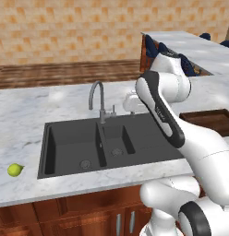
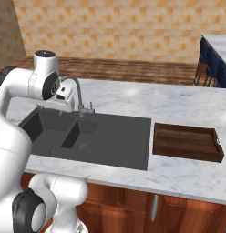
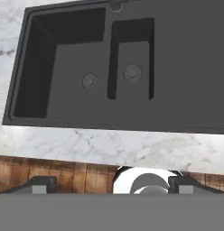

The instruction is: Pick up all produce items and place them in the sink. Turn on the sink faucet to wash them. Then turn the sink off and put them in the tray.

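A white marble countertop [image 1: 24,115] veined in grey runs across the kitchen, carried on reddish-brown wooden cabinets [image 2: 187,214] with slim metal handles. Behind it lies a wood-plank floor [image 1: 61,73], and beyond that a wall of mottled orange-tan tiles [image 2: 110,27]. To the right a second marble counter [image 1: 199,50] stands with dark blue chairs [image 2: 213,63] pushed up to it.

Set into the countertop is the dark grey sink [image 1: 148,138]: a large bowl on the left, a smaller bowl in the middle and a flat drainboard on the right, each bowl with a round drain. The hand view looks down on the same sink [image 3: 186,67] with the marble edge and wood-plank floor below it. The grey gooseneck faucet [image 1: 99,99] rises at the sink's back rim, between the two bowls, its spout curving toward the large bowl and a small lever at its base.

The lime [image 1: 14,170] lies on the bare marble just left of the sink's front left corner, apart from the rim. The shallow dark brown wooden tray [image 2: 187,142] sits on the counter just right of the sink.

The gripper [image 3: 112,186] hangs above the sink's near side, well apart from the lime; its two dark fingertips [image 3: 39,184] stand spread wide, grasping nothing.
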You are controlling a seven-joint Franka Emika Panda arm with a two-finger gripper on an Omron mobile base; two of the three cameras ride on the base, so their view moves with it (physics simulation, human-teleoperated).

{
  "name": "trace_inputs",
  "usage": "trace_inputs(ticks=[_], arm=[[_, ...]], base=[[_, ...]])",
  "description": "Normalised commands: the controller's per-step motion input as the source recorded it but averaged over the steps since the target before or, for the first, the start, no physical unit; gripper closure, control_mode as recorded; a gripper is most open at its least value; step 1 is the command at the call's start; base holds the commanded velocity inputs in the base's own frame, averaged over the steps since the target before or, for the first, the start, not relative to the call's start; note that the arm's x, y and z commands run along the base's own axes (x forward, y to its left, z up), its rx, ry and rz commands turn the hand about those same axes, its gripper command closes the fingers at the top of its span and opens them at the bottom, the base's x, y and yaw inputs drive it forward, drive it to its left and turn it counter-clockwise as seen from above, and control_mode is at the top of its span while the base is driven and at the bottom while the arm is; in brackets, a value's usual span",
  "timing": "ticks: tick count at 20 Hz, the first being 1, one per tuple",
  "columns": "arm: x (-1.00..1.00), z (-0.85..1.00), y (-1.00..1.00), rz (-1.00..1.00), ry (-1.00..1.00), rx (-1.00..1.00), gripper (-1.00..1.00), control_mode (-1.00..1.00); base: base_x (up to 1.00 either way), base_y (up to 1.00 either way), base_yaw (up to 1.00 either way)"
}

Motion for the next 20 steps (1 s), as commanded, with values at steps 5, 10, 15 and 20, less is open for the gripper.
trace_inputs(ticks=[5, 10, 15, 20], arm=[[-0.34, 0.0, 1.0, 0.0, 0.23, 0.13, -1.0, -1.0], [-0.31, 0.0, 1.0, -0.03, 0.32, 0.05, -1.0, -1.0], [-0.12, -0.29, 1.0, -0.09, 0.29, -0.02, -1.0, -1.0], [-0.04, -0.28, 1.0, -0.11, 0.29, -0.09, -1.0, -1.0]], base=[[0.0, 0.0, 0.0], [0.0, 0.0, 0.0], [0.0, 0.0, 0.0], [0.0, 0.0, 0.0]])
